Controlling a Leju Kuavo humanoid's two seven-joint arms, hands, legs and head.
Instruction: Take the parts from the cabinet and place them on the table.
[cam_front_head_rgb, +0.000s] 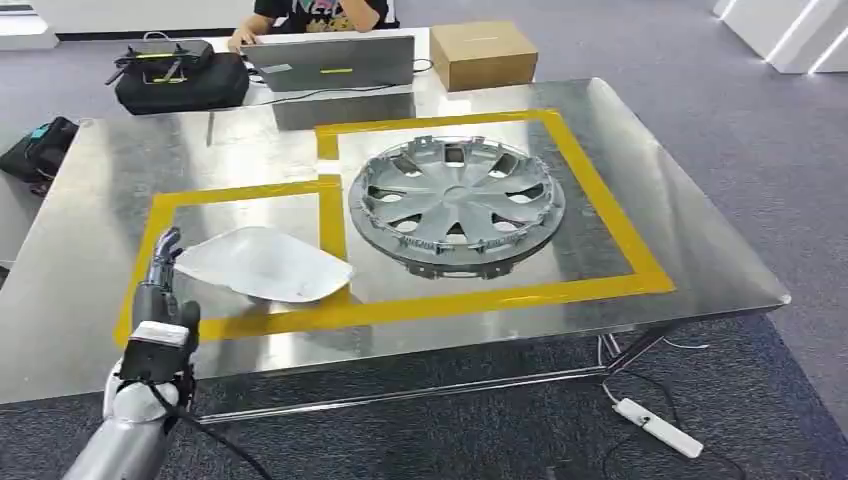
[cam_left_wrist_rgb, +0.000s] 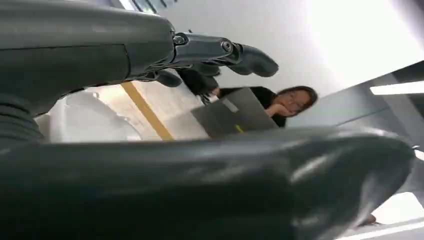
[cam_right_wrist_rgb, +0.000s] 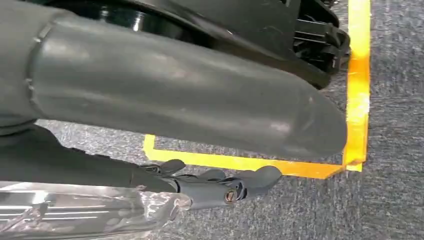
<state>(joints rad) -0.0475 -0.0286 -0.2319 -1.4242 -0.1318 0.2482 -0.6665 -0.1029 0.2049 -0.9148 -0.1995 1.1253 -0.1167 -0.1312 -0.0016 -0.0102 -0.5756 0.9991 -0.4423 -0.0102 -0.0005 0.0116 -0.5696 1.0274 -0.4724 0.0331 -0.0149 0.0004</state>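
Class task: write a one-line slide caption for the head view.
Left hand beside white part on taped steel table, wheel cover alongside.

The steel table (cam_front_head_rgb: 90, 300) carries a hubcap (cam_front_head_rgb: 456, 205) centrally and a white cover (cam_front_head_rgb: 265, 265) toward its front-left corner, with a laptop (cam_front_head_rgb: 330, 62) on a separate desk behind.

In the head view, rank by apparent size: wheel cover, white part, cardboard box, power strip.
1. wheel cover
2. white part
3. cardboard box, though it sits farther from the camera, so its true size is unsure
4. power strip
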